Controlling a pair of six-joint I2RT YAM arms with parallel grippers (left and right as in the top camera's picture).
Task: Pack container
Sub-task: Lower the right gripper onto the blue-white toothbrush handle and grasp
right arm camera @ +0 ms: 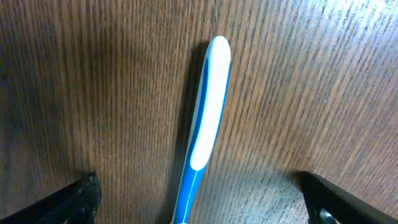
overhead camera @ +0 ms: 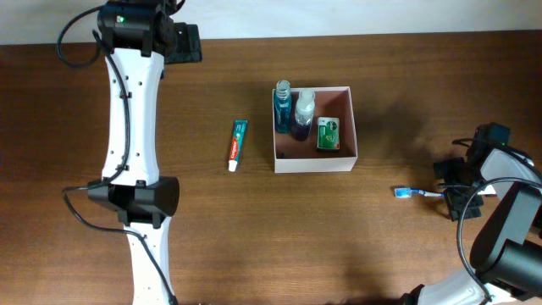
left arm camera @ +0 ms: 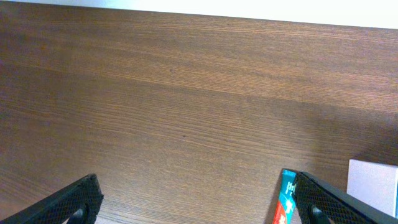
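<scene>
Container (overhead camera: 315, 163) sits mid-table, open top up. It holds two blue bottles, one clear-capped (overhead camera: 282, 103) and one white-capped (overhead camera: 303, 114), standing along the far-left side. A green box (overhead camera: 328, 134) lies flat to their right, and the near part of the floor is bare.

Left gripper (overhead camera: 188, 42) is at the far left of the table (overhead camera: 381, 68), well apart from the container, which lies to its right and nearer. In the left wrist view the two mesh fingers (left arm camera: 84, 196) are spread wide with mostly bare wood between them. It holds nothing and touches nothing. A toothpaste tube (overhead camera: 239, 144) lies flat just left of the container, apart from it. The wrist view shows the tube's end next to the right-hand finger; I can't tell if they touch.

Right gripper (overhead camera: 450, 182) is at the right edge, near side, and the container is well to its left and a bit farther. Its jaws are fully spread. A blue and white toothbrush (right arm camera: 208, 112) lies flat on the wood in the gap between the fingers. Neither finger touches it and it is not gripped. From overhead the brush points left toward the container, with clear table between them.
</scene>
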